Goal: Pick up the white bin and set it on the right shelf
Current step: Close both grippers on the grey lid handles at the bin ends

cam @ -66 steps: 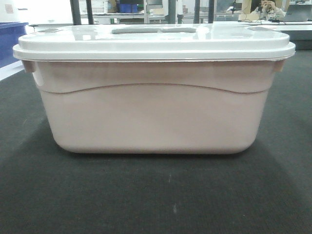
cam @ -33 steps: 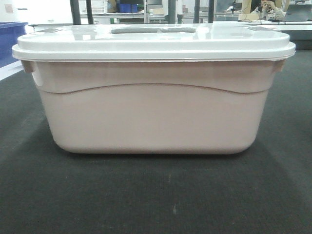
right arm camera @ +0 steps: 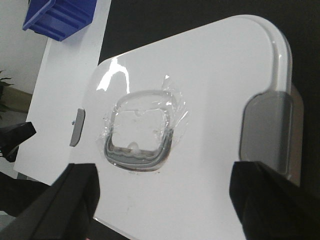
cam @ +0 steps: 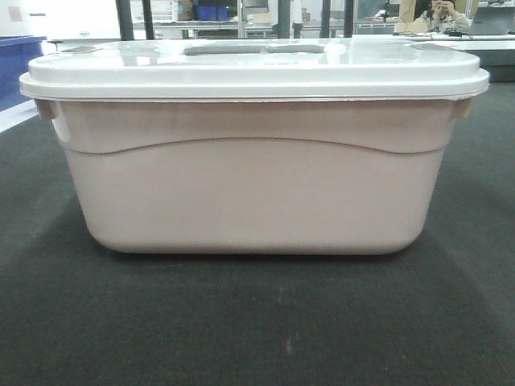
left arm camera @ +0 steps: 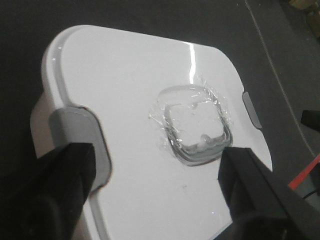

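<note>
The white bin (cam: 253, 193) stands on a dark mat, filling the front view; its body is pale pinkish and its white lid (cam: 257, 68) is snapped on. No arm shows in that view. My left gripper (left arm camera: 156, 160) hovers open over the lid (left arm camera: 130, 90), one finger by a grey side latch (left arm camera: 75, 125), the other by the recessed handle (left arm camera: 197, 132). My right gripper (right arm camera: 167, 172) hangs open over the lid (right arm camera: 215, 75), between the handle (right arm camera: 140, 137) and another grey latch (right arm camera: 267, 130). Neither gripper holds anything. The right shelf is out of view.
A blue open bin (right arm camera: 60, 17) sits on a white surface beyond the bin. Another blue bin (cam: 12, 68) is at the far left. Racks and a seated person (cam: 442, 12) are in the background. A red strip (left arm camera: 302, 175) shows at the right edge.
</note>
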